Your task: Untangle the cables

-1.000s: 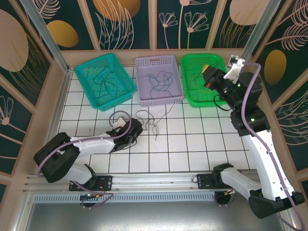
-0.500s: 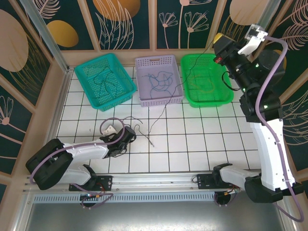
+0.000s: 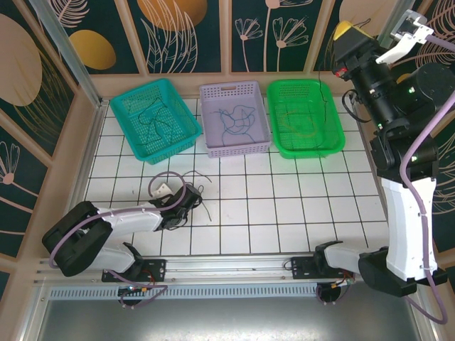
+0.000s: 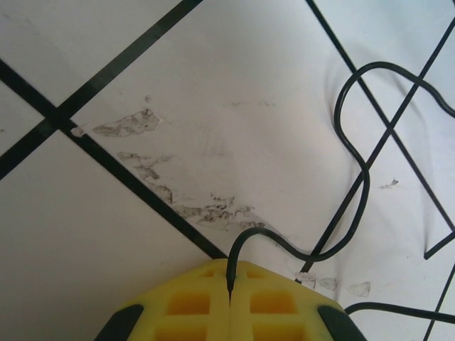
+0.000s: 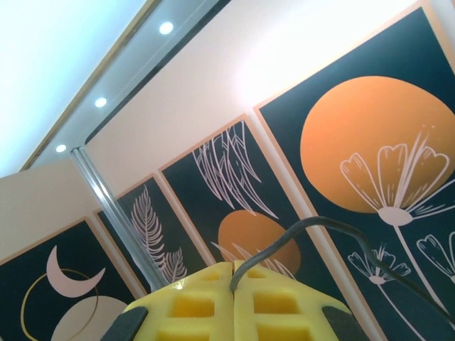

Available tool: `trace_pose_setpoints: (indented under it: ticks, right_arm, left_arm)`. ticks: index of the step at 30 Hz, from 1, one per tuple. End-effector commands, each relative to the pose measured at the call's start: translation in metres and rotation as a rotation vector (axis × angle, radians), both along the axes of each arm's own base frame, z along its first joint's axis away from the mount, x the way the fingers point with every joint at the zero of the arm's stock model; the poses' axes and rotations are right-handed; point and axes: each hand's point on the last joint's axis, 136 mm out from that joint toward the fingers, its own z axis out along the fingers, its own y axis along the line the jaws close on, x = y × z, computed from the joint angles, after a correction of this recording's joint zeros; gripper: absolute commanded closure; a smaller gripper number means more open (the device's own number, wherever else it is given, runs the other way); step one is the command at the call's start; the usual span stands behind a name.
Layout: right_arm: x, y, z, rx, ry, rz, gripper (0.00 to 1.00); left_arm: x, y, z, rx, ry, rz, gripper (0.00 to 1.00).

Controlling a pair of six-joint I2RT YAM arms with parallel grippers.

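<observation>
The left claw [image 4: 231, 273], low on the tiled surface [image 4: 213, 142], was pinched shut on the end of a black cable [image 4: 353, 156] whose loops lay loose beside it. The right claw [image 5: 233, 273], raised high by the green basket [image 3: 334, 148], was clamped on a dark cable [image 5: 334, 229]. Both strands were nipped at the very pad tips, so a tug could have slipped either free, and the raised one might have dropped outside the basket.

The middle basket [image 3: 234, 87] sits at the table's [image 3: 284, 206] far side, with a second basket [image 3: 138, 90] on its left, a third basket [image 3: 298, 82] on its right, and cables [image 3: 234, 121] inside each. Loose cables [image 3: 201, 192] lie in front of it, leftward, at the left gripper [image 3: 186, 206]. The right gripper [image 3: 343, 32] is up at its far right, with a cable [image 3: 321, 99] hanging from it over the third basket.
</observation>
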Motion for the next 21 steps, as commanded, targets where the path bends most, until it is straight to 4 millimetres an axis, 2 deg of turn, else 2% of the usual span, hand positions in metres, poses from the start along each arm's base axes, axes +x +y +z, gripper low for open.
trace_pose_setpoints:
  ticks: [1, 2, 4, 5, 7, 11, 14, 16, 18, 21]
  right_arm:
    - [0.011, 0.007, -0.014, -0.047, 0.043, 0.019, 1.0]
    - [0.012, 0.008, -0.016, -0.052, 0.05, 0.021, 1.0]
    - [0.014, 0.011, -0.02, -0.066, 0.056, 0.031, 1.0]
    - [0.015, 0.012, -0.022, -0.074, 0.06, 0.037, 1.0]
    - [0.017, 0.016, -0.027, -0.087, 0.072, 0.051, 1.0]
    - [0.024, 0.027, -0.046, -0.114, 0.105, 0.103, 1.0]
    - [0.032, 0.046, -0.069, -0.167, 0.136, 0.193, 1.0]
    - [0.034, 0.061, -0.088, -0.228, 0.141, 0.271, 1.0]
    - [0.037, 0.073, -0.109, -0.294, 0.151, 0.315, 1.0]
    - [0.038, 0.087, -0.141, -0.41, 0.136, 0.367, 1.0]
  left_arm:
    - [0.017, -0.013, 0.019, -0.014, -0.053, -0.034, 0.88]
    - [0.02, -0.017, 0.025, -0.022, -0.061, -0.042, 0.77]
    - [0.027, -0.027, 0.042, -0.05, -0.089, -0.056, 0.46]
    - [0.029, -0.03, 0.049, -0.066, -0.101, -0.06, 0.36]
    - [0.034, -0.037, 0.067, -0.113, -0.138, -0.065, 0.26]
    - [0.044, -0.052, 0.113, -0.196, -0.235, -0.105, 0.22]
    - [0.052, -0.067, 0.161, -0.232, -0.352, -0.198, 0.26]
    - [0.056, -0.082, 0.202, -0.249, -0.469, -0.302, 0.3]
    - [0.057, -0.094, 0.237, -0.25, -0.554, -0.389, 0.35]
    - [0.054, -0.115, 0.286, -0.264, -0.671, -0.532, 0.36]
